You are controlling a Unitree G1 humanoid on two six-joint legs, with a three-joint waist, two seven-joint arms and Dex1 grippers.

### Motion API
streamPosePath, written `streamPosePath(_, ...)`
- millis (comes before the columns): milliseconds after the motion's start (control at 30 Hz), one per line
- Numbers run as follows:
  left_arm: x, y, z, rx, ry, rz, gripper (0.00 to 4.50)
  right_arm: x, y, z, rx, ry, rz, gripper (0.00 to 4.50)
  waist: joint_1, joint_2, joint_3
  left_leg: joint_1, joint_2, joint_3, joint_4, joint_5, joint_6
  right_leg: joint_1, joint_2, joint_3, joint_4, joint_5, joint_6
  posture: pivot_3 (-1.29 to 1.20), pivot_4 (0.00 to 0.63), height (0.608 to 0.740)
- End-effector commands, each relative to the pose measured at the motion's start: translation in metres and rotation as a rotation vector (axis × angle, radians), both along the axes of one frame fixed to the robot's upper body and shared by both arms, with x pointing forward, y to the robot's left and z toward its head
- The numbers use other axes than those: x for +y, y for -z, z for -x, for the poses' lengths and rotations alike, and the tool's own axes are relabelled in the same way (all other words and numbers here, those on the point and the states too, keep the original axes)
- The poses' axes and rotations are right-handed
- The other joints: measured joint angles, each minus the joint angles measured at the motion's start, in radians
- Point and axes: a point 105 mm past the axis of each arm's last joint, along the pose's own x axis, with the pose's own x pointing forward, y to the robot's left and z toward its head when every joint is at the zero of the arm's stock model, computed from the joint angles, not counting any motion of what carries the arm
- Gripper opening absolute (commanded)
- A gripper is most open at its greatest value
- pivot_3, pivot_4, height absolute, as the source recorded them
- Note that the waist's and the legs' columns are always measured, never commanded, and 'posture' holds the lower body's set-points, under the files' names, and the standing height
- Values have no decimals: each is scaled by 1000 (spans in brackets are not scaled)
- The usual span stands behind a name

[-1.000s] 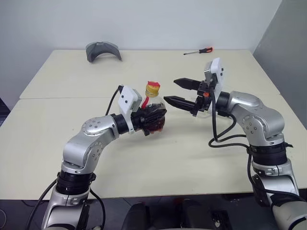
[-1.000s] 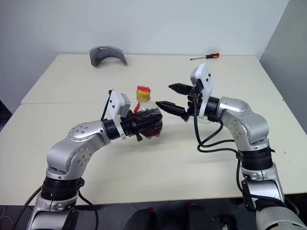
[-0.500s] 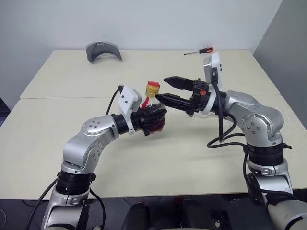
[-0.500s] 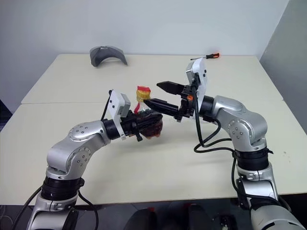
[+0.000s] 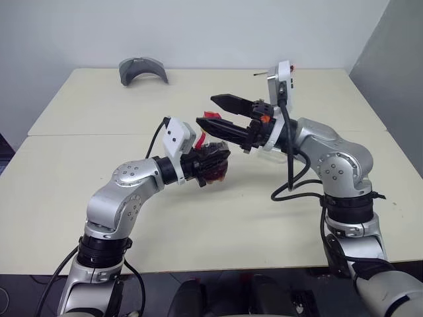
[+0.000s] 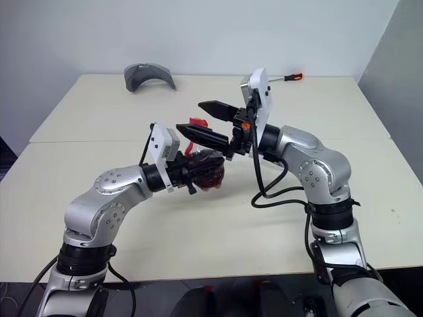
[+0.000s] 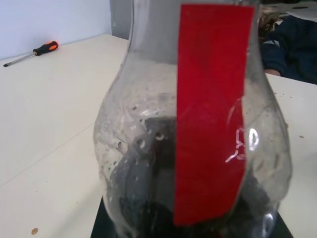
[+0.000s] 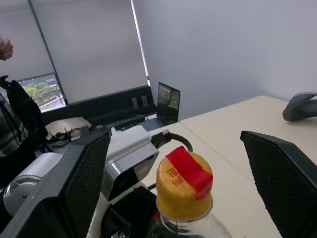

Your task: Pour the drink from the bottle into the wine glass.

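From the head cameras I see my left gripper (image 5: 210,160) clamped shut on the bottle (image 5: 213,165), holding it upright above the table (image 5: 79,112) near its middle. Dark drink (image 6: 210,177) fills the bottle's round lower body. My right gripper (image 5: 213,111) reaches in from the right with its fingers spread wide, one on each side of the bottle's top, not closed on it. A grey curved object (image 5: 141,69) lies at the far left of the table and a screwdriver (image 6: 287,78) at the far right edge.

In the left wrist camera the bottle is pressed close, its red strip (image 7: 212,114) running down the clear wall, drink at the bottom.

In the right wrist camera the yellow cap (image 8: 184,185) with red tape sits between my two open black fingers (image 8: 74,183), neither touching it. A laptop (image 8: 166,103) stands on a desk behind
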Motion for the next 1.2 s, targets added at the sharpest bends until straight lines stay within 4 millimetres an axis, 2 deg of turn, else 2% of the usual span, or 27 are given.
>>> streamPosePath(33, -2, -17, 6, -75, 18, 18, 1042, 4, -10, 5, -50, -11, -16, 4489, 0, 0, 0, 0, 0, 0, 0, 0, 0, 0, 0, 0, 0, 0, 0, 0, 150, 740)
streamPosePath(200, -2, -18, 6, -77, 15, 20, 1042, 6, -6, 6, -56, -20, 0, 4489, 0, 0, 0, 0, 0, 0, 0, 0, 0, 0, 0, 0, 0, 0, 0, 0, 150, 740)
streamPosePath(300, -2, -18, 5, -77, 14, 21, 1042, 5, -6, 2, -56, -1, 1, 3936, 0, 0, 0, 0, 0, 0, 0, 0, 0, 0, 0, 0, 0, 0, 0, 0, 150, 740)
streamPosePath(567, -2, -18, 5, -76, 12, 22, 1042, 4, -6, 0, -60, 10, 2, 1184, 0, 0, 0, 0, 0, 0, 0, 0, 0, 0, 0, 0, 0, 0, 0, 0, 150, 740)
streamPosePath(800, -1, -18, 5, -77, 13, 21, 1042, 2, -12, 2, -59, -2, -15, 1170, 0, 0, 0, 0, 0, 0, 0, 0, 0, 0, 0, 0, 0, 0, 0, 0, 150, 740)
streamPosePath(933, 2, -15, 9, -70, 26, 11, 1042, -7, -20, 10, -75, -44, -6, 1170, 0, 0, 0, 0, 0, 0, 0, 0, 0, 0, 0, 0, 0, 0, 0, 0, 150, 740)
streamPosePath(1200, 8, -7, 23, -46, 57, -15, 1042, -30, -11, 7, -109, -17, 98, 1170, 0, 0, 0, 0, 0, 0, 0, -1, 2, 0, 0, 0, 0, 0, 0, 0, 150, 740)
